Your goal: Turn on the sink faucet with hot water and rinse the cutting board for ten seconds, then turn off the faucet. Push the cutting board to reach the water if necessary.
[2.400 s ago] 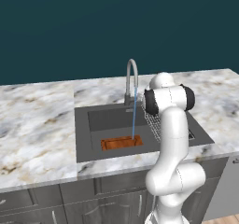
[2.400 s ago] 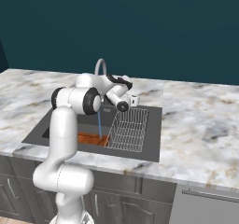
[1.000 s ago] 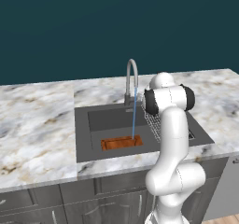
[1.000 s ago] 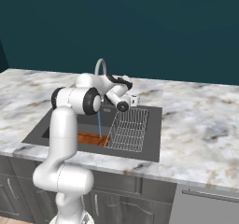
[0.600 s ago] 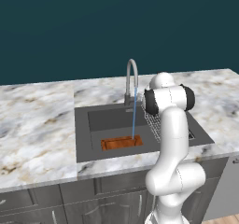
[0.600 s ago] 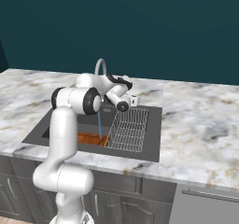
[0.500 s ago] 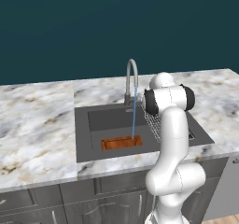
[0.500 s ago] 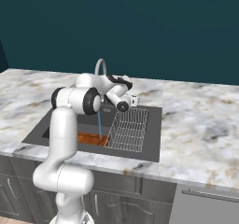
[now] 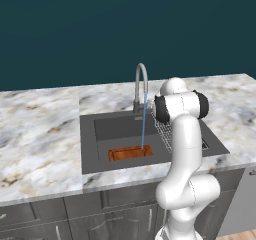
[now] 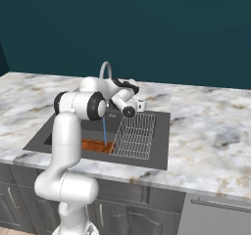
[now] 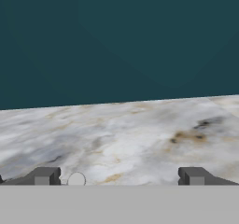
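Note:
The sink faucet (image 9: pixel 141 84) arches over the sink (image 9: pixel 90 134), and the water (image 9: pixel 144 124) falls from its spout in a thin blue stream. The stream lands on the right end of the cutting board (image 9: pixel 130 153), which lies flat on the basin floor near the front wall. From the right, the water (image 10: pixel 104 131) meets the cutting board (image 10: pixel 92 145) beside the arm. My gripper (image 10: pixel 132 88) hovers just right of the faucet (image 10: pixel 105 68), above the sink's back edge, pointing at the back wall. In the hand view the fingertips (image 11: pixel 45 175) stand wide apart; the gripper (image 11: pixel 119 176) is open and holds nothing.
A wire dish rack (image 10: pixel 135 136) fills the right part of the basin, under my hand. Marbled counter (image 11: pixel 140 134) runs behind the sink to the dark teal wall. Counter (image 9: pixel 35 134) also stretches left and right of the basin. Cabinet fronts lie below.

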Available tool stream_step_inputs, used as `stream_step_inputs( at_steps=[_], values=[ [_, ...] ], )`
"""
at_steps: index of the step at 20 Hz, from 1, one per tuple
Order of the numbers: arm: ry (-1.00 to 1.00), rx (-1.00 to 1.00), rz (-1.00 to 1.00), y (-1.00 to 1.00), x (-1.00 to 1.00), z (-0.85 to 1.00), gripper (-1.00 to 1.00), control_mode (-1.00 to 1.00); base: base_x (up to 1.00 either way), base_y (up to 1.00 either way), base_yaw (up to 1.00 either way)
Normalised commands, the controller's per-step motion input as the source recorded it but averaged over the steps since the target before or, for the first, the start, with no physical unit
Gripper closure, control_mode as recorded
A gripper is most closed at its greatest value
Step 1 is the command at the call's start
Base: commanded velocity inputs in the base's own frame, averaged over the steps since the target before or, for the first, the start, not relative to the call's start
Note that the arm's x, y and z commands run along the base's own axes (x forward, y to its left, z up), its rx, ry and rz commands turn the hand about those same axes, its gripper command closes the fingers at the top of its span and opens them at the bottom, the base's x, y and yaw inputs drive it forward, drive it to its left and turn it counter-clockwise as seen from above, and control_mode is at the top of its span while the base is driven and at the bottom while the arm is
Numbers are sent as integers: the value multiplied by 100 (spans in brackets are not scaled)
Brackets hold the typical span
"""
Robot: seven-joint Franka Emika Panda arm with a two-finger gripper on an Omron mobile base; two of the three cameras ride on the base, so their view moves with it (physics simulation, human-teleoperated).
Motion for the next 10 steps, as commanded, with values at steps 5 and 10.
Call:
stream_step_inputs(
  at_steps=[5,10],
  values=[
    [0,0,0,0,0,0,-100,-100,0,0,0],
    [0,0,0,0,0,0,-100,-100,0,0,0]
  ],
)
